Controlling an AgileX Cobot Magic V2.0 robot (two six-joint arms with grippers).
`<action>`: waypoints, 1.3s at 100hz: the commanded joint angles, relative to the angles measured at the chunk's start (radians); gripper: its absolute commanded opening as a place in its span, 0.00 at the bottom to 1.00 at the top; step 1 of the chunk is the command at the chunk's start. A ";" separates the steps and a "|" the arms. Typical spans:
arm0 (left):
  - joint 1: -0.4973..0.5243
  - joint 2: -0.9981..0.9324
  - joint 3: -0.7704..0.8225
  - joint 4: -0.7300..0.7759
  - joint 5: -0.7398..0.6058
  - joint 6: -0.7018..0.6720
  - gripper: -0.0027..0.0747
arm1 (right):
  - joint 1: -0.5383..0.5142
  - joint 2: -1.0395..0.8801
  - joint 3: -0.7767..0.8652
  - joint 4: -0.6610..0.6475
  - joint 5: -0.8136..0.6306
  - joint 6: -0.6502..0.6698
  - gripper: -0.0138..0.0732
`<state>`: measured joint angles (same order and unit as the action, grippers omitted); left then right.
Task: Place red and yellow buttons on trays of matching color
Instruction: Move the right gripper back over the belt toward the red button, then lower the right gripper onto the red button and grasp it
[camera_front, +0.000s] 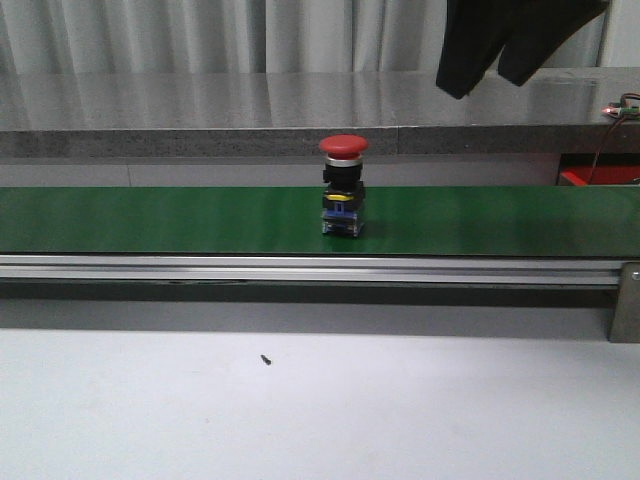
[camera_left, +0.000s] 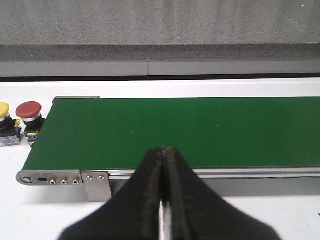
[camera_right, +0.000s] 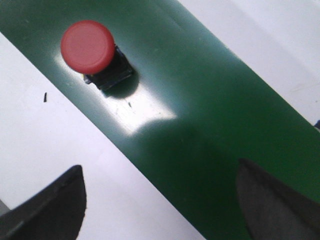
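Red-capped button (camera_front: 343, 187) stood upright on the green belt (camera_front: 150, 220); I judged it light, rigid, top-heavy, best pinched at its body. Right tool (camera_right: 160, 200) gaped wide; left tool (camera_left: 163, 165) was pressed together.

One button (camera_front: 343, 186) stands upright on the belt (camera_front: 150, 220), near its middle. Two more buttons (camera_left: 19, 122) sit side by side on the table (camera_front: 320, 410), just off the belt's end.

Pale pleated curtain (camera_front: 200, 35) across back wall. Below it, grey speckled stone ledge (camera_front: 200, 105), glossy, reflecting light. Dark right gripper hangs upper right. White counter (camera_front: 320, 410) in foreground.
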<state>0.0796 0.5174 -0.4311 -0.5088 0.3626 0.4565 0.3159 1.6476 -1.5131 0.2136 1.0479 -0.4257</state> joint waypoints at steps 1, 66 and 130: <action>-0.008 0.003 -0.028 -0.021 -0.066 0.000 0.01 | 0.017 -0.010 -0.054 0.014 -0.013 -0.036 0.86; -0.008 0.003 -0.028 -0.021 -0.066 0.000 0.01 | 0.060 0.156 -0.113 0.075 -0.044 -0.057 0.86; -0.008 0.003 -0.028 -0.021 -0.066 0.000 0.01 | 0.060 0.184 -0.113 0.078 -0.077 -0.056 0.77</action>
<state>0.0796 0.5174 -0.4311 -0.5088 0.3626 0.4565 0.3761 1.8845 -1.5953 0.2691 1.0003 -0.4729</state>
